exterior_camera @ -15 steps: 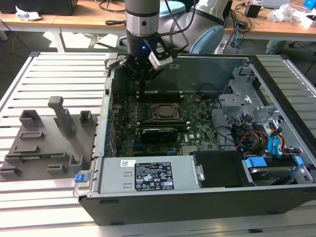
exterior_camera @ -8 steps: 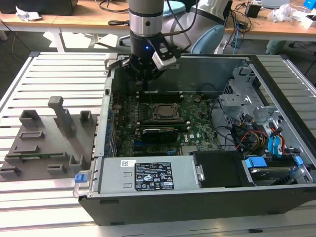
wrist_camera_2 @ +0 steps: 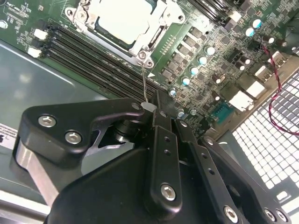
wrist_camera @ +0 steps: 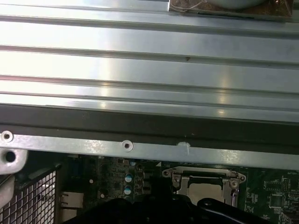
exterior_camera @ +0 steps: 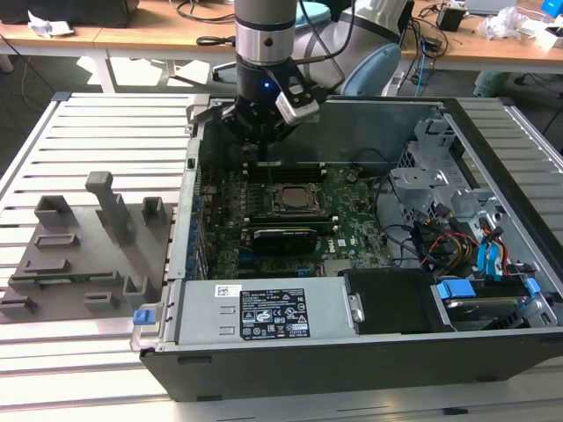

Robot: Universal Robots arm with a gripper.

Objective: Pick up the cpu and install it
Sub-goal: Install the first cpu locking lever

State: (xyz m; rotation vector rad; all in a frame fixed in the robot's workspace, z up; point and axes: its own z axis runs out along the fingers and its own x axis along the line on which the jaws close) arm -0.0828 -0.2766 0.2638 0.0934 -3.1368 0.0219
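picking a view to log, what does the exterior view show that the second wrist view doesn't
Exterior view alone: the whole open case on the slatted table, the grey fixture blocks at that view's left, the drive bay with blue tabs, and the arm above the board.

Second wrist view alone: the hand's black linkages up close, the memory slots, and a perforated panel.

Both: the green motherboard and the cpu lying in its socket frame, with the hand apart from it.

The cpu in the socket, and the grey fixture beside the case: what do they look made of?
The cpu: bright, smooth top, probably bare or plated metal, since it glares pale under the light. The grey fixture: matte, uniform grey blocks with no shine, likely moulded or printed plastic.
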